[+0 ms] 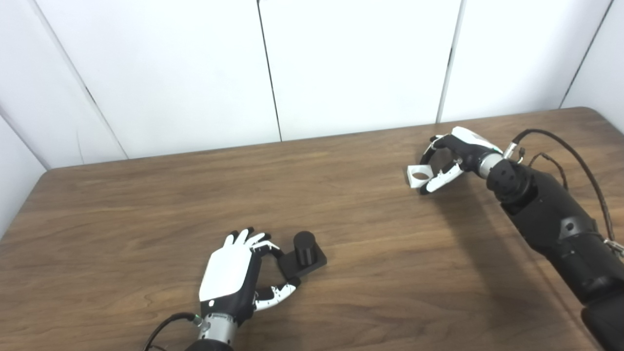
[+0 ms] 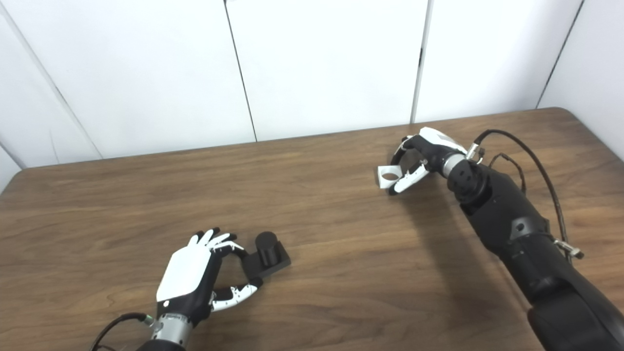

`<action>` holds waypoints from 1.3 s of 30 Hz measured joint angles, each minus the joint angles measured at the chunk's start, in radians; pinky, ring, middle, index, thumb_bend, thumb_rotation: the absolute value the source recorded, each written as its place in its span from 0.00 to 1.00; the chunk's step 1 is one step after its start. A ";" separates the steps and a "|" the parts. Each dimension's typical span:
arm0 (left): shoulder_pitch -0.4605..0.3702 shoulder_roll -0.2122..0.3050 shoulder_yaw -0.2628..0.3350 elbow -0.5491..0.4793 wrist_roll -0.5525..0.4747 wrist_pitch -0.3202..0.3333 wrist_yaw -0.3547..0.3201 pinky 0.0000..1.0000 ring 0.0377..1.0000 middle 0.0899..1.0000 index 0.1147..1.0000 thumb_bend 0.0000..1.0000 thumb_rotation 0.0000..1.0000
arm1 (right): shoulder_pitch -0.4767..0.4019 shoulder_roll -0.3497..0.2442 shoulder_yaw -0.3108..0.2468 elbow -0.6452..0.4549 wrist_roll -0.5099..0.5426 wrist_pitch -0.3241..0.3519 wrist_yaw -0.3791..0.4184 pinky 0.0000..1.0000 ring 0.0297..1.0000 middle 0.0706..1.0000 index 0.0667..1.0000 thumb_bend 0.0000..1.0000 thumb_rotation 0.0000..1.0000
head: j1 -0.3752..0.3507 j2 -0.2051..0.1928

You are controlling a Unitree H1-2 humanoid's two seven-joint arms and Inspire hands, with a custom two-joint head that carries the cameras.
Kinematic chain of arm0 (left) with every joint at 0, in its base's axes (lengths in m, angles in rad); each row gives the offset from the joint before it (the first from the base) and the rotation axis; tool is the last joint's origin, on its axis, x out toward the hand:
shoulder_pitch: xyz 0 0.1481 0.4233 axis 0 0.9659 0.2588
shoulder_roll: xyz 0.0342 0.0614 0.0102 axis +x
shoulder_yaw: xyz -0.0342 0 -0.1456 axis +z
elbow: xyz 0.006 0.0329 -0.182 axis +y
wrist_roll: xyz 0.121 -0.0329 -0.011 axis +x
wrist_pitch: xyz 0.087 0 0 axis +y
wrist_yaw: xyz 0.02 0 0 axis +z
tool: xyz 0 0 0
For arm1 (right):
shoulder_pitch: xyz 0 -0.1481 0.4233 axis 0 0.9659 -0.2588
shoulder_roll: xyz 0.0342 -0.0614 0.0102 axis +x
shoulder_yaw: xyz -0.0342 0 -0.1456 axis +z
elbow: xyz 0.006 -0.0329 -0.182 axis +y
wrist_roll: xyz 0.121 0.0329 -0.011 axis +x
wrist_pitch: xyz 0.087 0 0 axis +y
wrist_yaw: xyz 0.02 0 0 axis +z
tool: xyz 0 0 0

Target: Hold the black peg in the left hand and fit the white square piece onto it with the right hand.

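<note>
The black peg [image 1: 304,247] is a short cylinder standing upright on a black square base [image 1: 312,263], which rests on the table near the front middle. My left hand [image 1: 229,275] is just left of it, with fingers [image 1: 265,245] and thumb closed against the base's left corner. The white square piece [image 1: 419,175], with a round hole, is at the back right, pinched between the fingers and thumb of my right hand [image 1: 456,153]. It sits at or just above the tabletop; I cannot tell which. The two pieces are far apart.
The brown wooden table [image 1: 146,204] has its back edge against white wall panels. Black cables [image 1: 580,161] loop over my right forearm [image 1: 551,219], which lies across the table's right side.
</note>
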 measured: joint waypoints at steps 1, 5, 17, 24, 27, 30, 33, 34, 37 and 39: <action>0.000 0.000 0.000 0.000 0.000 0.001 0.000 1.00 0.97 0.86 0.54 0.49 0.37 | 0.000 0.000 0.001 0.000 0.000 -0.006 -0.001 0.92 0.99 0.92 0.46 0.53 0.14 | 0.000 0.002; 0.000 -0.003 0.000 0.000 0.000 0.003 -0.001 1.00 0.97 0.86 0.54 0.49 0.36 | 0.001 0.004 0.000 0.000 0.000 -0.014 -0.013 0.92 0.99 0.91 0.45 0.53 0.14 | 0.002 0.002; 0.000 -0.004 0.000 0.000 0.000 0.003 0.000 1.00 0.97 0.86 0.55 0.49 0.36 | 0.021 0.014 -0.015 -0.002 0.009 -0.045 -0.054 0.91 0.98 0.90 0.45 0.52 0.14 | 0.006 0.003; 0.000 -0.007 -0.001 0.000 0.000 0.003 0.002 1.00 0.96 0.85 0.54 0.49 0.37 | 0.035 0.012 -0.018 -0.048 0.010 -0.047 -0.054 0.91 0.98 0.90 0.45 0.52 0.14 | 0.009 0.003; 0.000 -0.010 -0.003 0.000 0.001 0.003 0.003 0.99 0.96 0.85 0.54 0.49 0.38 | 0.045 0.012 -0.021 -0.092 0.018 -0.047 -0.047 0.93 0.99 0.91 0.45 0.52 0.14 | 0.012 0.005; 0.000 -0.011 -0.004 0.000 0.003 0.003 0.004 0.99 0.97 0.85 0.54 0.49 0.37 | 0.052 0.011 -0.024 -0.146 0.024 -0.037 -0.021 0.94 0.99 0.91 0.45 0.52 0.14 | 0.014 0.006; 0.000 -0.014 -0.004 0.000 0.003 0.003 0.005 0.99 0.96 0.85 0.54 0.49 0.35 | 0.057 0.011 -0.026 -0.215 0.032 -0.013 0.018 0.95 0.98 0.90 0.45 0.52 0.14 | 0.014 0.006; 0.000 -0.015 -0.003 0.001 0.003 0.003 0.006 0.99 0.96 0.85 0.54 0.49 0.35 | 0.057 0.011 -0.026 -0.230 0.033 -0.011 0.026 0.94 0.97 0.90 0.45 0.52 0.14 | 0.017 0.006; 0.000 -0.019 -0.004 0.002 0.003 0.004 0.006 0.99 0.96 0.86 0.54 0.49 0.36 | 0.061 0.007 -0.025 -0.293 0.030 -0.008 0.050 0.93 0.97 0.89 0.45 0.53 0.14 | 0.021 0.006; 0.000 -0.020 -0.005 0.002 0.003 0.006 0.005 0.99 0.96 0.85 0.54 0.49 0.36 | 0.064 0.002 -0.023 -0.344 0.031 -0.008 0.070 0.93 0.97 0.89 0.45 0.53 0.14 | 0.026 0.006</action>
